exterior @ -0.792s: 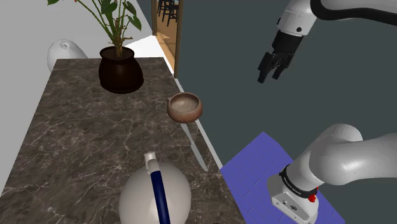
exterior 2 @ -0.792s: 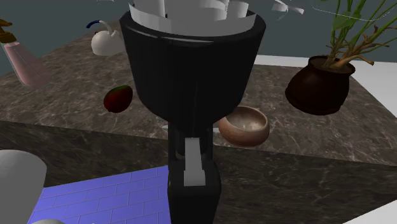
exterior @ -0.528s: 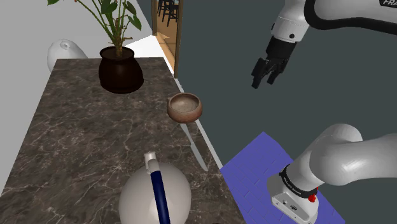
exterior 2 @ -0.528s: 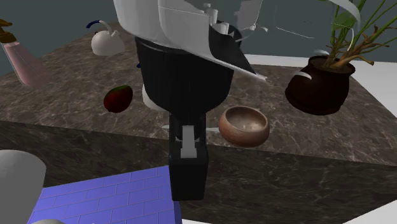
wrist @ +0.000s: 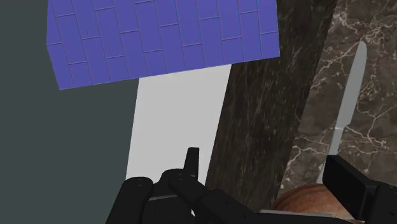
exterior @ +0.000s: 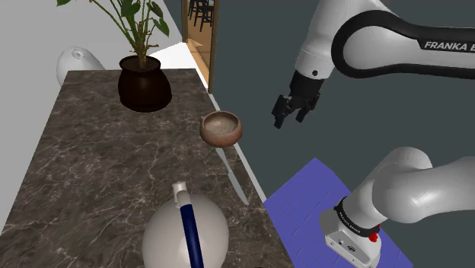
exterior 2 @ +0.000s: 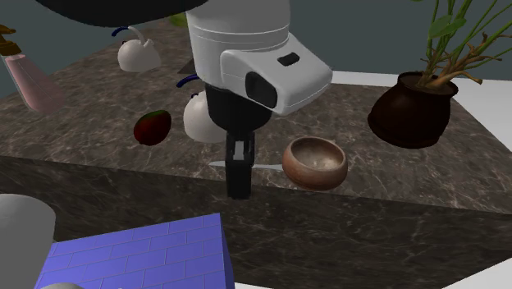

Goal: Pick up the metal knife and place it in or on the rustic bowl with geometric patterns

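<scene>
A slim grey knife (exterior: 233,177) lies flat on the dark marble table (exterior: 99,167), close to the edge nearest the arm. Just beyond its handle stands a brown rounded bowl (exterior: 221,127). My black gripper (exterior: 288,116) hangs in the air off that table edge, to the shoulder view's right of the bowl, fingers apart and holding nothing. In the wrist view the open gripper (wrist: 263,162) looks down past the table's side, with the knife (wrist: 348,108) and the bowl's rim (wrist: 305,200) off to one side. In the second exterior view the gripper (exterior 2: 238,174) hides the knife's middle (exterior 2: 267,167), beside the bowl (exterior 2: 315,162).
A dark plant pot (exterior: 143,84) stands at the table's far end and a white kettle with a blue handle (exterior: 186,232) at the near end. A red-green fruit (exterior 2: 153,126), a second kettle (exterior 2: 135,51) and a pink bottle (exterior 2: 29,78) sit further across. A blue mat (exterior: 312,198) lies on the floor.
The arm has swung down and toward the shoulder view's left, bringing the gripper closer to the bowl and the table edge. Its fingers stay apart. Knife and bowl have not moved.
</scene>
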Action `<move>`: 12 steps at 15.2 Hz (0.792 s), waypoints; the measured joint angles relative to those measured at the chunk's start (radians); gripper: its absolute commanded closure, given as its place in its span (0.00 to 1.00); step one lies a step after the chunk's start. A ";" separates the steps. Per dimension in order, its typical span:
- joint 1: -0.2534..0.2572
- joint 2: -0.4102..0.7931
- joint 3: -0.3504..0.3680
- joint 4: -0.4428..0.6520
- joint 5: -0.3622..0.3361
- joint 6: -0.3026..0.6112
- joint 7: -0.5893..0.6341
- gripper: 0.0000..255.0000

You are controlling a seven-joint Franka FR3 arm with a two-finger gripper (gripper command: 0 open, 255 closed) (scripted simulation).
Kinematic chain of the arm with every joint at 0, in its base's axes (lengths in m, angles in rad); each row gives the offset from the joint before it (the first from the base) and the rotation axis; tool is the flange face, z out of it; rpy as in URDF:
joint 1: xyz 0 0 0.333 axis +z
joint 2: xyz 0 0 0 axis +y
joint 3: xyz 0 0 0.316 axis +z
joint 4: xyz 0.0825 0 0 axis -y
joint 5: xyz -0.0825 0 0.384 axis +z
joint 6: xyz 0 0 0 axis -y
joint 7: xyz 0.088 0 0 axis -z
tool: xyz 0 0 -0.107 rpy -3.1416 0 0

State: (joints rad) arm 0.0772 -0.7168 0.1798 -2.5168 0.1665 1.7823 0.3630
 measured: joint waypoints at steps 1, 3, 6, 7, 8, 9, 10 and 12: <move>0.005 0.015 0.020 -0.008 0.011 0.027 0.022 0.00; 0.016 0.034 0.060 -0.038 0.032 0.084 0.063 0.00; 0.031 0.103 0.131 -0.039 0.060 0.169 0.138 0.00; 0.033 0.128 0.152 -0.036 0.066 0.195 0.161 0.00; 0.036 0.153 0.176 -0.041 0.073 0.229 0.186 0.00; 0.039 0.178 0.201 -0.037 0.077 0.255 0.213 0.00; 0.041 0.202 0.224 -0.032 0.080 0.279 0.240 0.00; 0.038 0.278 0.276 -0.012 0.076 0.344 0.299 0.00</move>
State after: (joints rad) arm 0.1150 -0.4387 0.4562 -2.5290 0.2423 2.1259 0.6618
